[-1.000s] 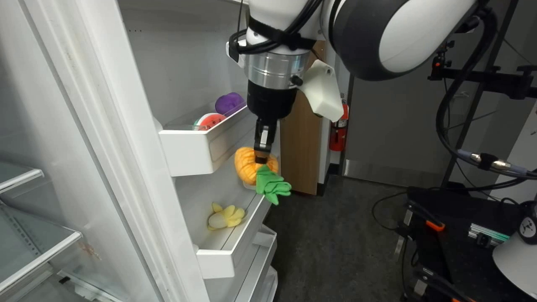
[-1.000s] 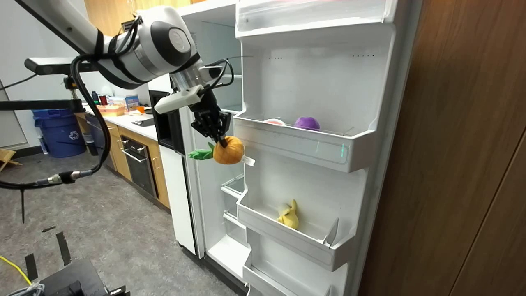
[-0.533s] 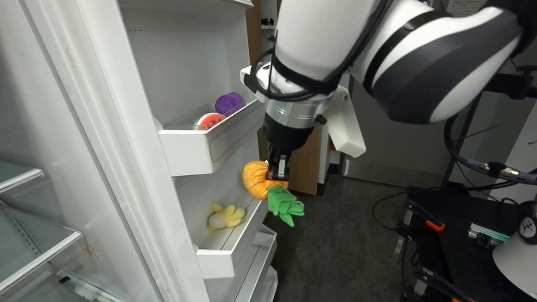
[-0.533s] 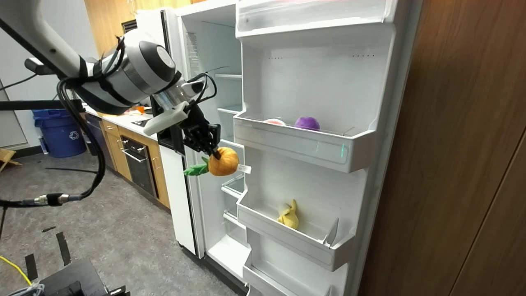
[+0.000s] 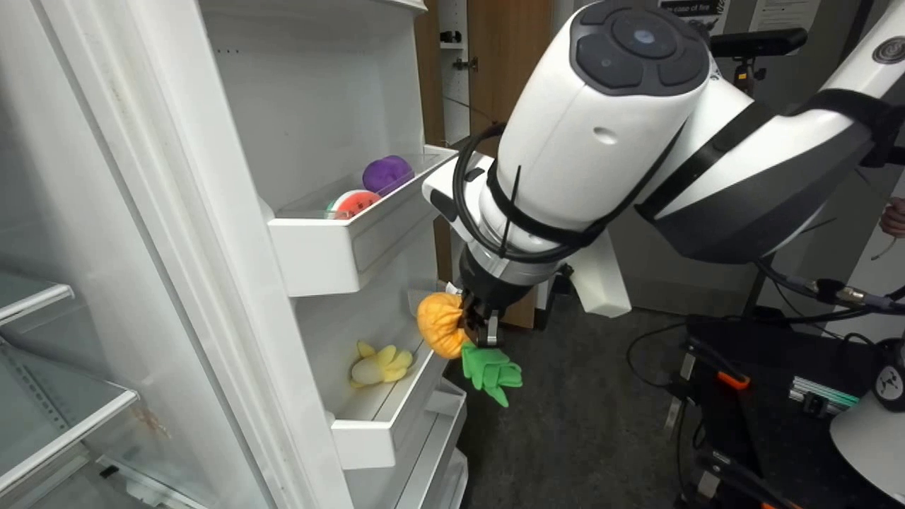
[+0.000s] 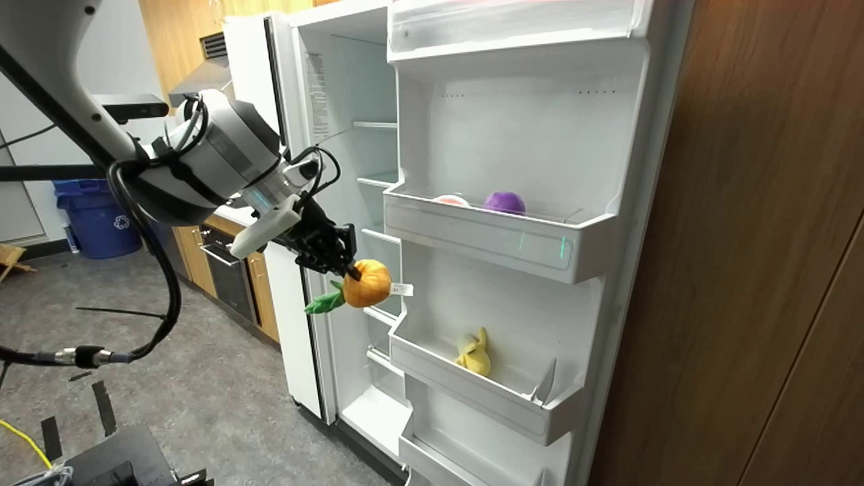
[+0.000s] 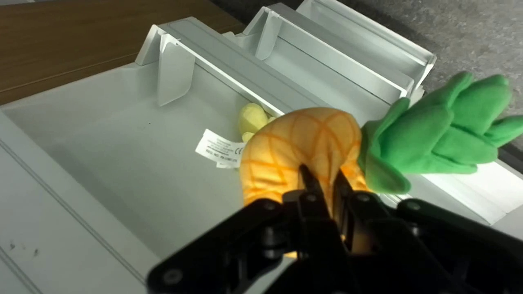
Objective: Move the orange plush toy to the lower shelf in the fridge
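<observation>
Hand (image 7: 322, 173): nearly closed, pinching orange plush toy (image 7: 306, 141) | aloft near lower shelf (image 6: 472, 389), whether directly above unclear | shelf holds pale yellow object (image 6: 476, 359)

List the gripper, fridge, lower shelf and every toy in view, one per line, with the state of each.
Gripper: shut on the orange toy
Orange toy: held in the air, not yet shelved
Fridge: open
Lower shelf: holding the yellow toy
Yellow toy: resting in the lower shelf
Purple toy: resting in the shelf above
Watermelon toy: resting in that shelf too
</observation>
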`<state>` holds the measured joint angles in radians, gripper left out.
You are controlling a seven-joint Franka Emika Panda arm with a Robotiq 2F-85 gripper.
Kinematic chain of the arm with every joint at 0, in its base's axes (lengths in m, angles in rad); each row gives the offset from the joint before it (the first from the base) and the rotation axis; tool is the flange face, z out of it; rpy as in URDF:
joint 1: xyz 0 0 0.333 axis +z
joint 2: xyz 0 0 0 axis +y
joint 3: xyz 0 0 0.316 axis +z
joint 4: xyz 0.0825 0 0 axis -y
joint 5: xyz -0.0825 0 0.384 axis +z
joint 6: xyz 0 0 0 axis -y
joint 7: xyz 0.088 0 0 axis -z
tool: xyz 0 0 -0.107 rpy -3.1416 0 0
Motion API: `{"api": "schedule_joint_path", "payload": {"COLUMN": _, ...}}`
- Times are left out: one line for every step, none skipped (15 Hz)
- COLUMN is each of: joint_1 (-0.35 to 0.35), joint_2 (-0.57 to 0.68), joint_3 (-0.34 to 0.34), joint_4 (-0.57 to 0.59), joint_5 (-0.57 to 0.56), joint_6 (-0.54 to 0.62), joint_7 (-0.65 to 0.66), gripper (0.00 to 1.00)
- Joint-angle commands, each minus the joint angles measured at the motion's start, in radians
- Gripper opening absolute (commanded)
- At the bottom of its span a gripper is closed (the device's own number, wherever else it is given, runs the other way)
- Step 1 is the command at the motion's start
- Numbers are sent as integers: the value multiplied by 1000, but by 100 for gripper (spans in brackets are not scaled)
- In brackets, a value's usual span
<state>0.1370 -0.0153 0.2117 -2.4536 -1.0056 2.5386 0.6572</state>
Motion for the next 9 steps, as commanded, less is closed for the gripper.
{"api": "schedule_joint_path", "payload": {"joint_1": -5, "joint_2": 47, "joint_3": -36, "joint_4": 17, "joint_5": -5, "joint_6": 62, "joint_7": 7, "gripper": 3}}
{"api": "schedule_joint_path", "payload": {"joint_1": -21, "joint_2": 61, "joint_3": -34, "joint_4": 24, "joint_5": -11, "joint_6": 73, "joint_7": 13, "gripper": 3}}
{"api": "schedule_joint_path", "payload": {"joint_1": -26, "joint_2": 75, "joint_3": -45, "joint_4": 34, "joint_5": -22, "joint_6": 76, "joint_7": 18, "gripper": 3}}
{"api": "schedule_joint_path", "payload": {"joint_1": -33, "joint_2": 86, "joint_3": -53, "joint_4": 43, "joint_5": -22, "joint_6": 80, "joint_7": 17, "gripper": 3}}
{"api": "schedule_joint_path", "payload": {"joint_1": -37, "joint_2": 94, "joint_3": -62, "joint_4": 51, "joint_5": -20, "joint_6": 85, "joint_7": 15, "gripper": 3}}
{"api": "schedule_joint_path", "payload": {"joint_1": -41, "joint_2": 103, "joint_3": -70, "joint_4": 59, "joint_5": -23, "joint_6": 87, "joint_7": 14, "gripper": 3}}
{"api": "schedule_joint_path", "payload": {"joint_1": -44, "joint_2": 109, "joint_3": -77, "joint_4": 65, "joint_5": -20, "joint_6": 86, "joint_7": 11, "gripper": 3}}
{"api": "schedule_joint_path", "payload": {"joint_1": -46, "joint_2": 113, "joint_3": -84, "joint_4": 67, "joint_5": -15, "joint_6": 85, "joint_7": 4, "gripper": 3}}
{"api": "schedule_joint_path", "payload": {"joint_1": -32, "joint_2": 94, "joint_3": -74, "joint_4": 48, "joint_5": 0, "joint_6": 60, "joint_7": 1, "gripper": 11}}
